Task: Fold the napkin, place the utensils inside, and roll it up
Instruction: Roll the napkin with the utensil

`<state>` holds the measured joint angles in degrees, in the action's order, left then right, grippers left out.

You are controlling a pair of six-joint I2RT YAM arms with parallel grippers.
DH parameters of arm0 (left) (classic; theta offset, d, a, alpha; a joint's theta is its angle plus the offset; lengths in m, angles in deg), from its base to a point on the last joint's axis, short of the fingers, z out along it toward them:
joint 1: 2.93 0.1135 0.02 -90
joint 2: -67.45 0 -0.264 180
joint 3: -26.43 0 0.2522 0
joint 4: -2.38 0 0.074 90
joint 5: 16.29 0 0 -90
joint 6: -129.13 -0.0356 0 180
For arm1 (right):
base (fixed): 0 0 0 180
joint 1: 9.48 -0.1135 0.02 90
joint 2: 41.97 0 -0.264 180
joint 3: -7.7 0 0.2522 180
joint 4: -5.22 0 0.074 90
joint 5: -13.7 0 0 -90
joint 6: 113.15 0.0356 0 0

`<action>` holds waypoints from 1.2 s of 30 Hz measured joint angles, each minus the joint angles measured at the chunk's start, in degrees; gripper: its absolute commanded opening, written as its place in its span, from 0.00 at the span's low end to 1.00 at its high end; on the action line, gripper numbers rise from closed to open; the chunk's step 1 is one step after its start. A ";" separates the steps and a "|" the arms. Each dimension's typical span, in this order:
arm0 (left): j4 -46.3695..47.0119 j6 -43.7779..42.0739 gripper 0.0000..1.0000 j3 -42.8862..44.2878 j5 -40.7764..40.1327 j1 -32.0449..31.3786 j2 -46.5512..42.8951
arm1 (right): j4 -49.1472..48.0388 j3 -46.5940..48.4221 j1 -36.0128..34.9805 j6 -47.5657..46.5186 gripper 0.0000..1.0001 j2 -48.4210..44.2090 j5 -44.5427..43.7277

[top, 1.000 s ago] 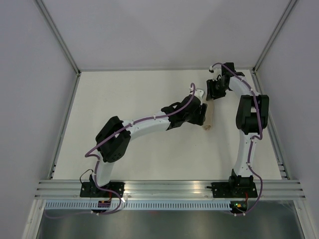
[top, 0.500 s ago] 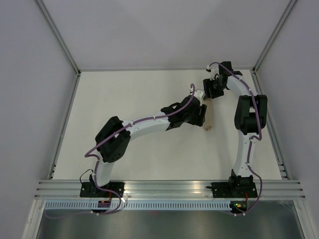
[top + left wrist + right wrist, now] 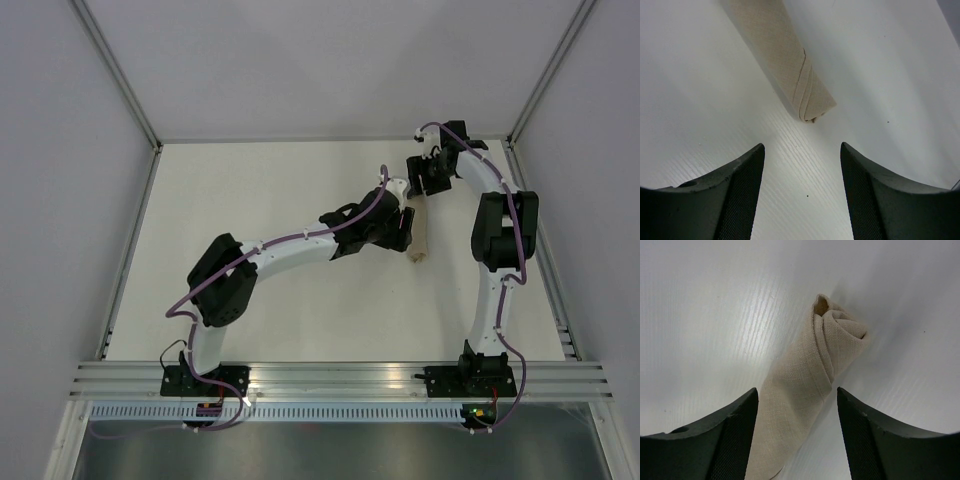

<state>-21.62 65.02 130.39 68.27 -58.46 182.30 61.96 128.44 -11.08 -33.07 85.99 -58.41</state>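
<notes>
The napkin [image 3: 419, 236] lies on the table as a tight tan roll, right of centre. In the left wrist view one rolled end of the napkin [image 3: 790, 70] lies just ahead of my left gripper [image 3: 802, 147], which is open with only bare table between its fingers. In the overhead view the left gripper [image 3: 402, 228] sits right beside the roll's left side. My right gripper [image 3: 420, 186] hovers over the roll's far end. Its jaws stand open astride the napkin [image 3: 810, 375], without pinching it. The utensils are not visible in any view.
The white table [image 3: 260, 200] is walled on the left, back and right by grey panels. An aluminium rail [image 3: 330, 375] carrying both arm bases runs along the near edge. The right arm's elbow [image 3: 505, 230] stands close to the right wall.
The right gripper's jaws have spread wider and it has shifted a little left over the roll's far end. The left arm has drawn back slightly. The roll has stayed put.
</notes>
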 measured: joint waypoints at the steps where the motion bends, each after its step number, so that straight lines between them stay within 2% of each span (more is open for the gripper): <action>1: -0.09 0.00 0.67 0.00 0.20 0.24 -0.44 | 0.00 0.00 0.02 0.00 0.71 -0.37 0.15; 9: -0.59 -0.09 0.68 -2.99 3.17 3.96 -10.03 | 0.02 -1.62 1.27 0.81 0.74 -8.61 4.87; 13: -1.14 -0.87 0.68 -8.57 4.61 6.88 -18.78 | -1.70 -9.40 4.94 1.88 0.76 -20.37 9.38; 20: -3.82 -2.27 0.71 -23.06 6.03 12.96 -39.19 | -4.35 -24.24 14.88 1.62 0.81 -43.50 13.31; 28: -8.41 -5.14 0.74 -31.45 5.84 14.34 -54.36 | -3.21 -38.91 15.43 -2.03 0.88 -64.37 12.90; 31: -9.84 -6.08 0.75 -33.11 5.68 15.04 -57.37 | -3.30 -42.62 15.43 -2.25 0.88 -67.47 12.72; 36: -11.26 -7.13 0.75 -34.40 5.60 15.43 -59.63 | -3.58 -44.61 15.43 -2.34 0.88 -66.29 12.74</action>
<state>-32.88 57.89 95.98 73.87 -43.03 122.67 58.38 83.83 4.35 -35.41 19.70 -45.67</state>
